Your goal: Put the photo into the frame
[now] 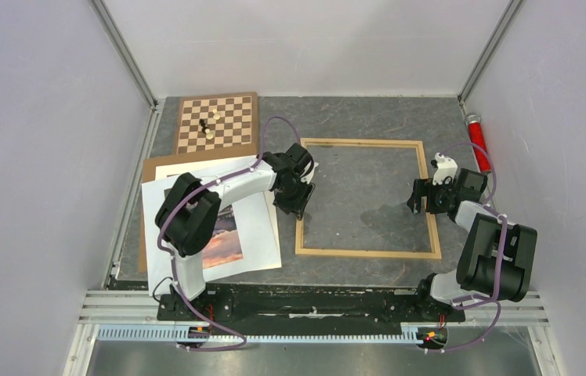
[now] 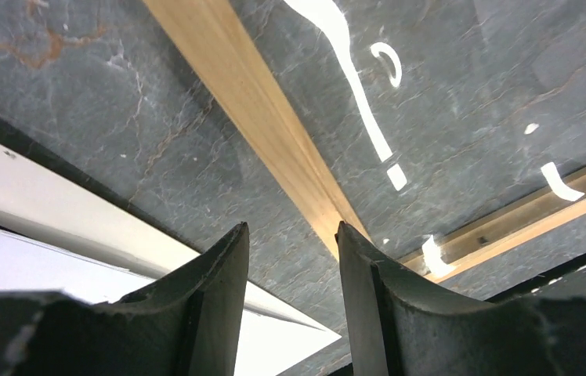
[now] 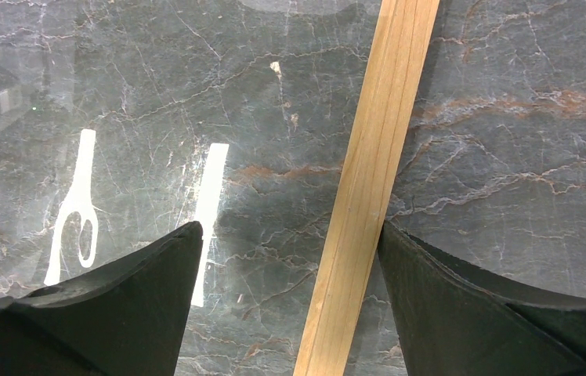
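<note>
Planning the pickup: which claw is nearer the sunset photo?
Left. The left claw is at the frame's left rail, just right of the photo; the right claw is at the right rail.

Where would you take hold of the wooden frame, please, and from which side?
I'd take the frame by its right rail, coming from straight above. It lies flat on the table, so only a narrow rail offers two opposite faces to pinch. The open right gripper stands over that rail, a finger on each side.
</note>
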